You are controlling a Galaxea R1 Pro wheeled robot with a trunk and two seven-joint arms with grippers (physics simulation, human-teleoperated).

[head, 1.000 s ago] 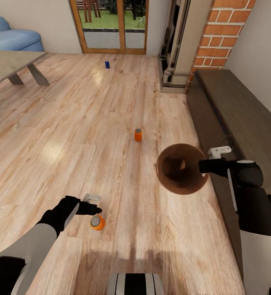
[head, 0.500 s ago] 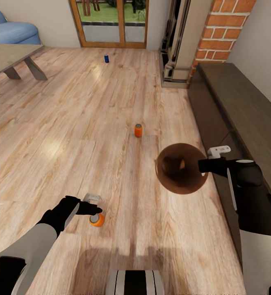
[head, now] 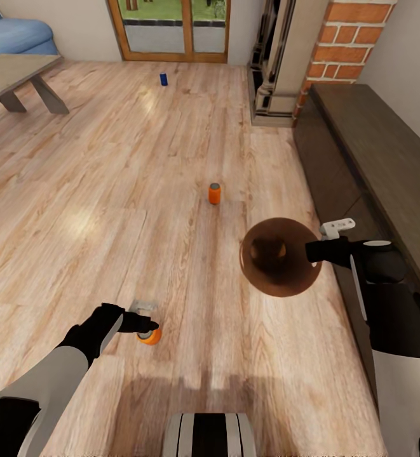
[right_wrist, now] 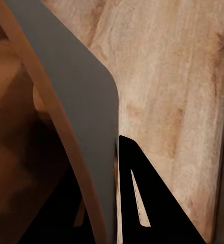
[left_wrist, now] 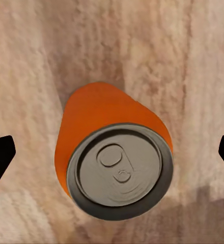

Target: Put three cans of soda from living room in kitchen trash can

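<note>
**Left end effector spread over an orange can, right end effector pinching the bin rim**

At the far left of the head view a blue sofa (head: 16, 35) stands against the wall, and a low grey table (head: 9, 73) stands in front of it on the light wood floor (head: 108, 190).

The left arm reaches down toward the floor. The left end effector (head: 145, 320) sits directly above the near orange can (head: 150, 335), which stands upright on the floor close in front of the robot. In the left wrist view this can (left_wrist: 114, 157) is seen from above, with its grey metal top and pull tab facing the camera. The two dark fingertips (left_wrist: 0, 157) are at the opposite edges of that picture, well apart from the can on each side, so the left end effector (left_wrist: 112, 157) is spread and does not touch the can.

Further away, near the wood-framed glass doors (head: 171, 28), the dark blue can (head: 164, 79) stands on the floor. The second orange can (head: 215, 193) stands upright in the middle of the floor, between the blue can and the robot.

To the right, the tash can (head: 279, 257) is held above the floor, tilted so its copper-brown inside faces the camera. The right end effector (head: 318, 251) pinches its rim on the right side. In the right wrist view the grey wall of the bin (right_wrist: 76, 101) runs between the fingers, and one dark finger (right_wrist: 142, 198) lies against the outside.

A brick-sided fireplace (head: 349, 44) and a long dark cabinet (head: 375, 158) stand along the right wall.
</note>
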